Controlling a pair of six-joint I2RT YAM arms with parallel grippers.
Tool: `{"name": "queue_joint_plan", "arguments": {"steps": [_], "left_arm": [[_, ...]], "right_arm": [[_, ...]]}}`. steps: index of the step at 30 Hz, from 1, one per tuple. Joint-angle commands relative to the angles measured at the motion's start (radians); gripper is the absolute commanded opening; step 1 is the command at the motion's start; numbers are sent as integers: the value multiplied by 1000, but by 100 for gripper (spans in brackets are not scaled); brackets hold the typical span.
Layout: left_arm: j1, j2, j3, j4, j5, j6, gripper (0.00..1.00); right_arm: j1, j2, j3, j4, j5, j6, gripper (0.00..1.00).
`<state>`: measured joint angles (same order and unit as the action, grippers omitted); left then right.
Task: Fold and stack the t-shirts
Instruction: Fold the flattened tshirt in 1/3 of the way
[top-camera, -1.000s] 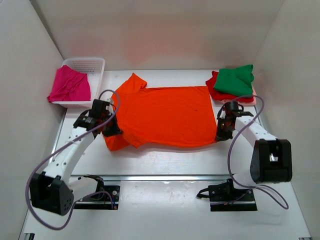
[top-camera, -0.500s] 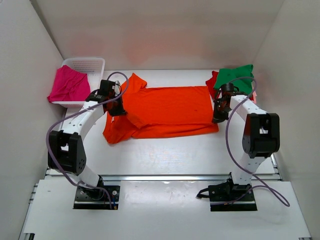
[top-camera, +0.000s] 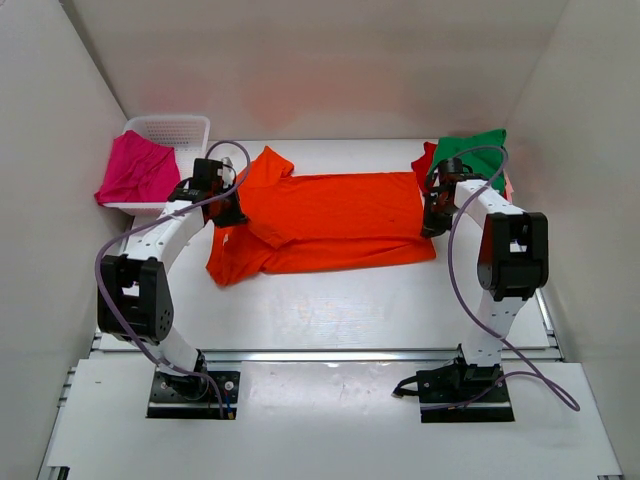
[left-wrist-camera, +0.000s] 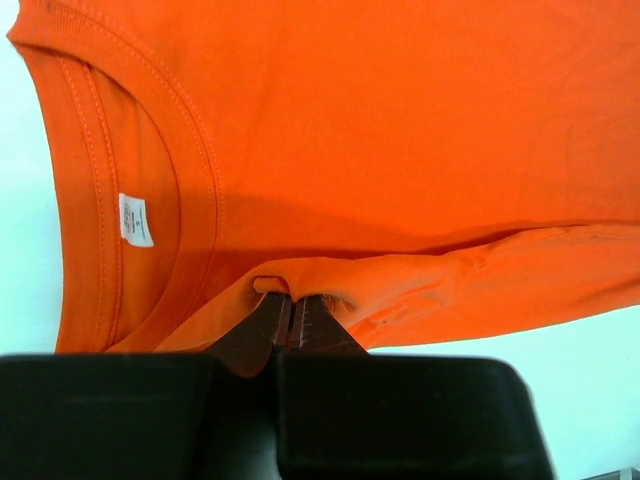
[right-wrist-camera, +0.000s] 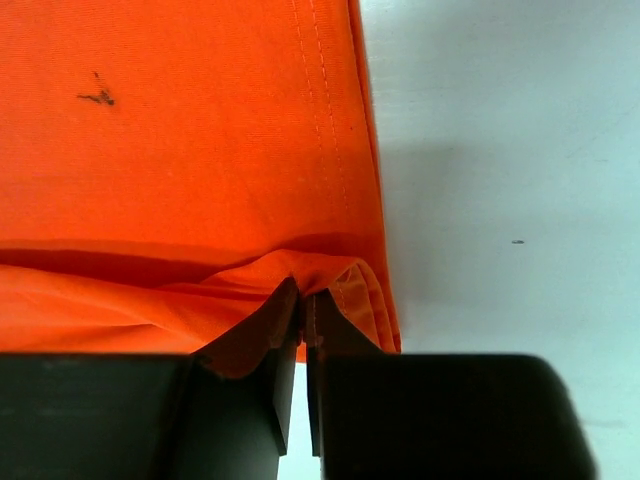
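The orange t-shirt lies across the middle of the table, its near part folded over toward the back. My left gripper is shut on the cloth beside the collar, at the shirt's left end. My right gripper is shut on the hem at the shirt's right end. A magenta pink t-shirt hangs over the basket at the back left. A folded green t-shirt lies on a red one at the back right, with a pale pink edge beneath.
The white mesh basket stands at the back left corner. White walls close in the table on the left, back and right. The stack of folded shirts sits just behind my right arm.
Both grippers carried the shirt's near edge toward the back, folding the orange shirt over itself. In the last half second they moved only slightly further back.
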<state>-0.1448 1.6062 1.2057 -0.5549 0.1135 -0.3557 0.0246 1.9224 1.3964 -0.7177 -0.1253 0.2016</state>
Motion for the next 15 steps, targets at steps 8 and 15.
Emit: {"name": "queue_joint_plan", "arguments": {"steps": [8,15], "left_arm": [[37,38,3,111,-25,-22,0],[82,194,185,240,-29,-77,58]], "right_arm": [[-18,-8,26,87,-7,10,17],[-23,-54,-10,110,56,41,31]]}}
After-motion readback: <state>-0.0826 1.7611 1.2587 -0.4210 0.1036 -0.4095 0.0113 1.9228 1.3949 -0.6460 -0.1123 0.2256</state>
